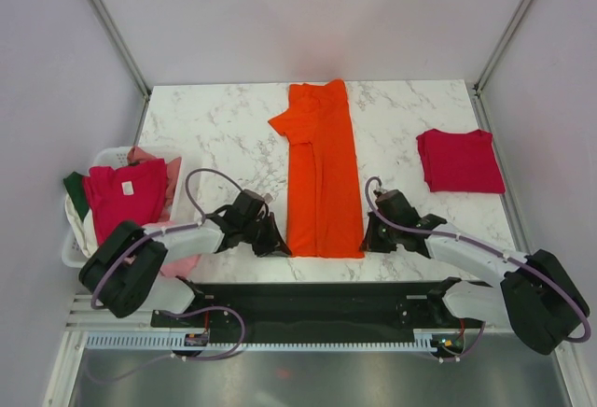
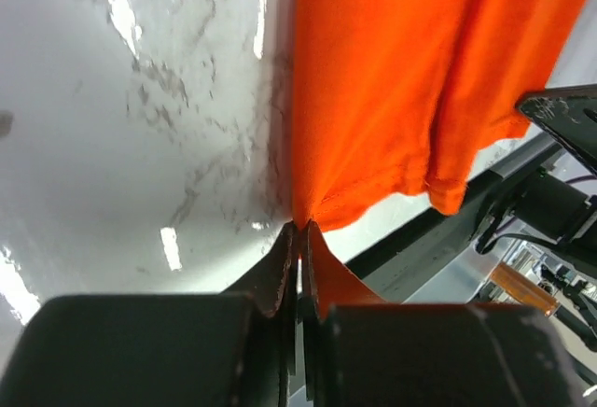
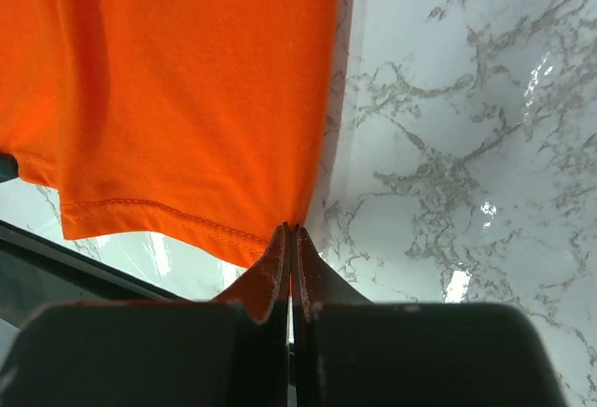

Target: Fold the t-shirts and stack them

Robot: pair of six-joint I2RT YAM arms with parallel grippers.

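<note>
A bright orange t-shirt (image 1: 322,169) lies folded lengthwise into a long strip down the middle of the marble table. My left gripper (image 1: 280,244) is shut on its near left hem corner (image 2: 303,216). At the near right corner (image 3: 294,220) my right gripper (image 1: 366,239) is shut on the same hem. A folded crimson red t-shirt (image 1: 459,160) lies flat at the right of the table. More t-shirts, magenta (image 1: 124,192), light pink, dark green and white, are piled in the basket at the left.
A white plastic basket (image 1: 110,158) sits at the table's left edge, overflowing with shirts. The black arm-base rail (image 1: 317,306) runs along the near edge. Grey walls enclose the table on three sides.
</note>
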